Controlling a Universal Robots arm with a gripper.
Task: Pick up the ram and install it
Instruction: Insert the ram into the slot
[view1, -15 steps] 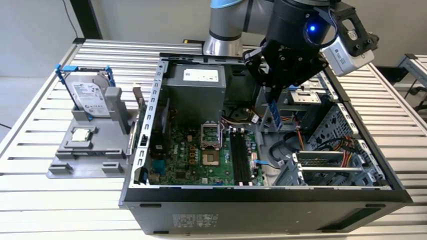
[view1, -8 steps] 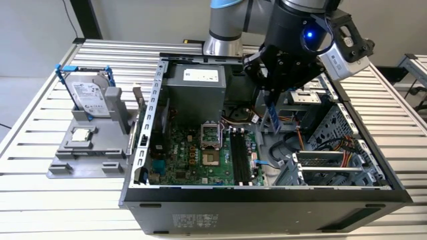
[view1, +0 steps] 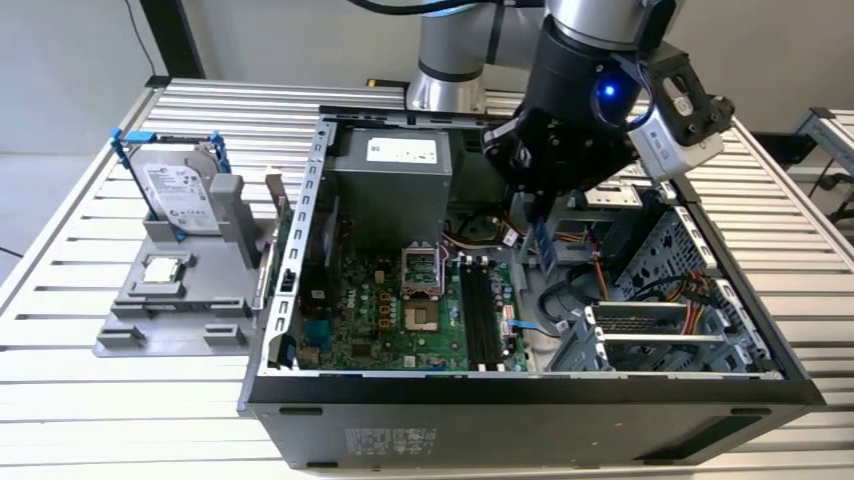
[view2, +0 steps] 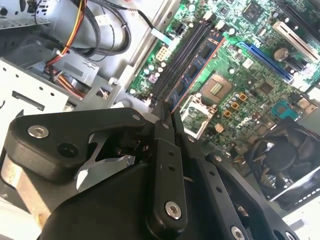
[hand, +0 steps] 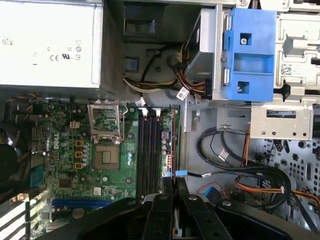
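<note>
I have the gripper (view2: 167, 116) clamped shut on one end of the ram (view2: 197, 67); the stick stands on edge inside the open computer case (view1: 534, 400). It hangs over the motherboard (hand: 65, 150), close beside the black memory slots (hand: 147, 150); the processor socket (hand: 106, 157) lies on the slots' other side.

The exterior view looks steeply down into the open computer case (view1: 534, 425) from farther off. Both wrist views look closely past the gripper (view2: 167, 106) (hand: 174, 181) onto its motherboard (view2: 235, 75) (hand: 65, 150).
</note>
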